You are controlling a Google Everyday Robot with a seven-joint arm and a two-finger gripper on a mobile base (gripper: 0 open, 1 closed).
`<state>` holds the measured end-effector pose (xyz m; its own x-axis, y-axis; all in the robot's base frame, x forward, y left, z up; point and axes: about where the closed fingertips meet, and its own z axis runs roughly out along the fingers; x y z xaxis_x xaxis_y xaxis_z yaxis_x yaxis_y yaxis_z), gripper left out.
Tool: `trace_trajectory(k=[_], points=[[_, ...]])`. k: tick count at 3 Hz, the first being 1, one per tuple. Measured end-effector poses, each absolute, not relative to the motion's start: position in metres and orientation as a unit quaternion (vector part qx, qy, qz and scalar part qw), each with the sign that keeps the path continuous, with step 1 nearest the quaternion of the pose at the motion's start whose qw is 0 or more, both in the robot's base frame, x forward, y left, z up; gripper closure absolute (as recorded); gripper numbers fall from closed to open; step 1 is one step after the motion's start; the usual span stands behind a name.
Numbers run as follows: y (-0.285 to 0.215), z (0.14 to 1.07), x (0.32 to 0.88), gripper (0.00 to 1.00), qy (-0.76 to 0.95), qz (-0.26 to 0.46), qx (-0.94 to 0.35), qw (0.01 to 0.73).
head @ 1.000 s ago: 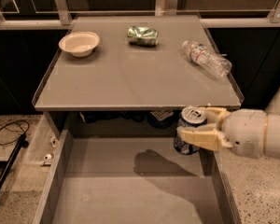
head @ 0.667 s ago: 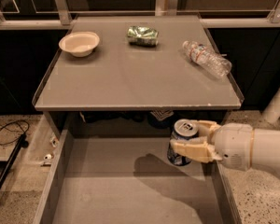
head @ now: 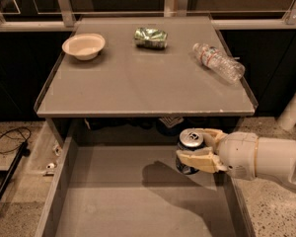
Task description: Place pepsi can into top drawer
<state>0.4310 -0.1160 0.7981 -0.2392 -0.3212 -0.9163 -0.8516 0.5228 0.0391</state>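
The pepsi can [head: 188, 141] is dark blue with a silver top and stands upright in my gripper [head: 196, 146]. The cream fingers [head: 197, 158] are shut on it from the right side. The can hangs over the right rear part of the open top drawer [head: 138, 196], a wide grey metal drawer with a bare floor, just in front of the tabletop's front edge. Its shadow falls on the drawer floor to the left. My white arm [head: 266, 157] reaches in from the right.
On the grey tabletop [head: 143, 83] stand a white bowl [head: 84, 45] at the back left, a shiny green foil bag [head: 150, 37] at the back middle, and a clear water bottle [head: 218, 62] lying at the right. A black cable [head: 10, 139] lies on the floor at left.
My gripper with the can has moved left and down, from beside the drawer's right wall to over the drawer floor.
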Motion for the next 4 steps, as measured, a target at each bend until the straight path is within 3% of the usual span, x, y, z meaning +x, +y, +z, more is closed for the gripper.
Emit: trace_trajectory(k=[4], points=[[-0.080,0.712,0.465,1.00,0.728,0.249,-0.393,0.504]])
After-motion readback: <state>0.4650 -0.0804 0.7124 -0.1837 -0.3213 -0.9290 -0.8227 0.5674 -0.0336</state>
